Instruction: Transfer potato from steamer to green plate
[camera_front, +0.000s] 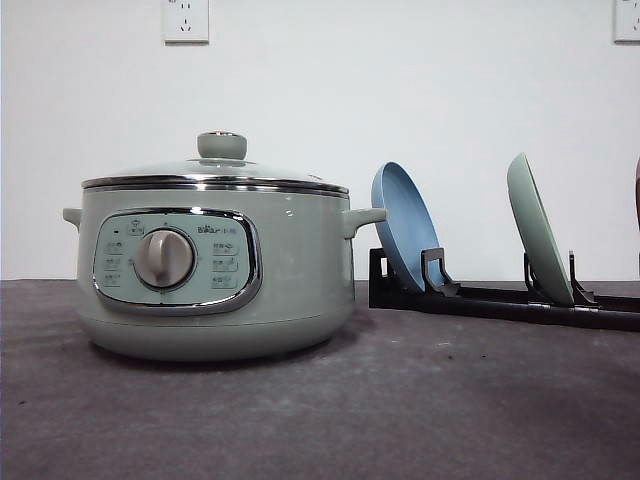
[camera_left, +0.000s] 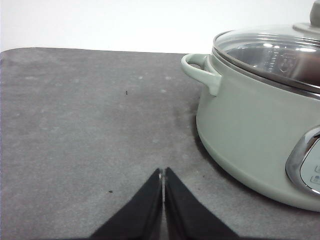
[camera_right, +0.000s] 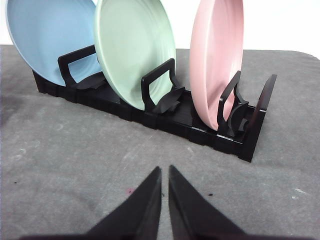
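The sage-green steamer (camera_front: 215, 270) stands on the grey table at the left with its glass lid (camera_front: 215, 172) on, and the left wrist view catches its side (camera_left: 255, 130). The potato is hidden. The green plate (camera_front: 538, 228) stands on edge in a black rack (camera_front: 500, 298), in the middle slot (camera_right: 134, 55). My left gripper (camera_left: 163, 172) is shut over bare table beside the steamer's handle. My right gripper (camera_right: 165, 170) is shut, low over the table in front of the rack, holding nothing.
A blue plate (camera_front: 405, 225) and a pink plate (camera_right: 216, 55) stand upright in the same rack on either side of the green one. Open grey table lies in front of the steamer and the rack. A white wall stands behind.
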